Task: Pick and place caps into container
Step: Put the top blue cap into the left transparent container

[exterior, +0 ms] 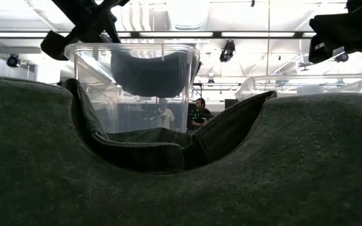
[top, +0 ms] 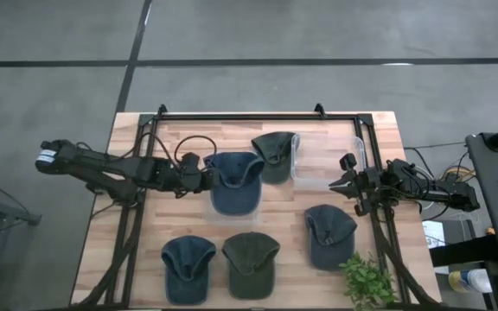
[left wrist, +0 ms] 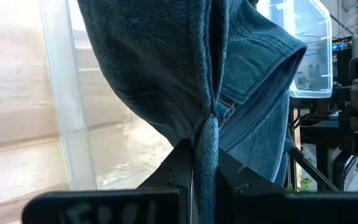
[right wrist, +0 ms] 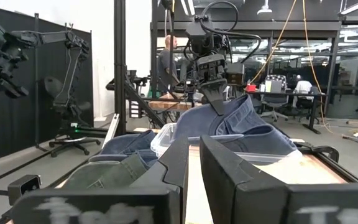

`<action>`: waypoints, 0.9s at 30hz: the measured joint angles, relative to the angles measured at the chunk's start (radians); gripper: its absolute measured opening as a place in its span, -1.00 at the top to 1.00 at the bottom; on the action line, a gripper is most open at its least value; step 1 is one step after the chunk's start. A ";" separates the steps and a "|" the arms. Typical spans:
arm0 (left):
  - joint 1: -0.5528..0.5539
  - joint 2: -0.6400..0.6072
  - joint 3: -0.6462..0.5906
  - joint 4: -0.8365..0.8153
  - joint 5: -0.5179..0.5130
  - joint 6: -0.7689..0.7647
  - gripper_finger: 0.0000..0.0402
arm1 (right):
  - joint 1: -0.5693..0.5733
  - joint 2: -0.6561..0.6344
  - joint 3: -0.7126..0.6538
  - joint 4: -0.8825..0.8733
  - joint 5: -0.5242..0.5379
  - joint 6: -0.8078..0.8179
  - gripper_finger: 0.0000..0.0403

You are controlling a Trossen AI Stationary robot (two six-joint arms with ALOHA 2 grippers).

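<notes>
My left gripper [top: 202,174] is shut on a slate-blue cap [top: 233,183] over a clear container [top: 217,210] at the table's middle. In the low view this cap [exterior: 149,72] shows through the container's wall [exterior: 83,94], clear of its floor. An olive cap [top: 275,155] lies just beyond, by a second clear tub [top: 327,160]. Two slate-blue caps [top: 328,233] [top: 188,268] and an olive cap [top: 251,263] lie flat on the near half of the table. My right gripper [top: 337,184] waits at the right, shut, touching nothing. My left gripper pinches the slate-blue cap's lower rim [left wrist: 207,134], bunched into a fold between the two fingers, close to the back strap's buckle [left wrist: 229,112]. It comes at the cap at a downward slant from the table's left. The cap is lifted and hangs off the fingers over the container.
The near olive cap [exterior: 181,157] fills the low view's foreground. A small green plant [top: 368,281] stands at the near right corner. A black frame rail [top: 258,115] runs along the far edge. People [exterior: 197,113] stand in the room behind.
</notes>
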State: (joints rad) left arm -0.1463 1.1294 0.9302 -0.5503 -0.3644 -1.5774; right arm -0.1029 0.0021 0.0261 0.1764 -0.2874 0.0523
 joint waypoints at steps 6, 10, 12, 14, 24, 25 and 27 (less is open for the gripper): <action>0.000 0.000 0.000 -0.001 -0.027 0.033 0.85 | 0.000 0.000 0.000 0.000 0.000 0.000 0.81; 0.000 0.000 0.000 0.000 -0.036 0.032 0.85 | 0.000 0.000 0.000 0.000 0.000 0.000 0.81; 0.000 0.000 0.000 0.000 -0.024 0.033 0.85 | 0.000 0.000 0.000 0.000 0.000 0.000 0.81; 0.000 0.000 -0.001 0.000 -0.012 0.033 0.85 | 0.000 0.000 0.000 0.000 0.000 0.000 0.81; 0.000 0.000 -0.001 0.000 -0.011 0.036 0.85 | 0.000 0.000 0.000 0.000 0.000 0.000 0.81; 0.000 0.000 -0.001 0.000 -0.011 0.036 0.85 | 0.000 0.000 0.000 0.000 0.000 0.000 0.81; 0.000 0.000 -0.001 0.000 -0.012 0.036 0.83 | 0.000 0.000 0.000 0.000 0.000 0.000 0.81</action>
State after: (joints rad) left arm -0.1467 1.1294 0.9291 -0.5503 -0.3760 -1.5417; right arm -0.1028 0.0021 0.0261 0.1764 -0.2874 0.0521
